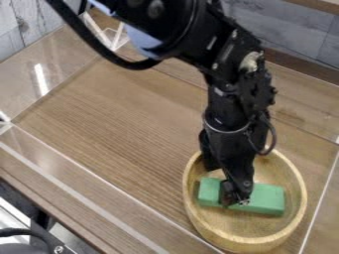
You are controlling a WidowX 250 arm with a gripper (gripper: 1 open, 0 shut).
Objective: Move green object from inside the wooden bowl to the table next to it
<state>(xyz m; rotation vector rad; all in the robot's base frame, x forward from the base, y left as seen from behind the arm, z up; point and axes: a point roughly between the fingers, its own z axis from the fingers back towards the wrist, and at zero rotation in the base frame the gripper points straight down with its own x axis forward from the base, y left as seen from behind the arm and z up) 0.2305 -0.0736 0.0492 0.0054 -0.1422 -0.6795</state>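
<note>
The green object (269, 198), a flat rectangular block, lies inside the wooden bowl (195, 198) at the front right of the table (119, 124). My black arm comes down from the upper left, and my gripper (236, 190) points straight down into the bowl. Its dark fingertips rest at the left half of the block and hide part of it. The fingers merge into one dark shape, so their spacing does not show. The block sits flat on the bowl's bottom.
Low clear acrylic walls (59, 164) edge the table on the left and front. Bare wood-grain surface stretches to the left of the bowl. The bowl stands close to the front right edge.
</note>
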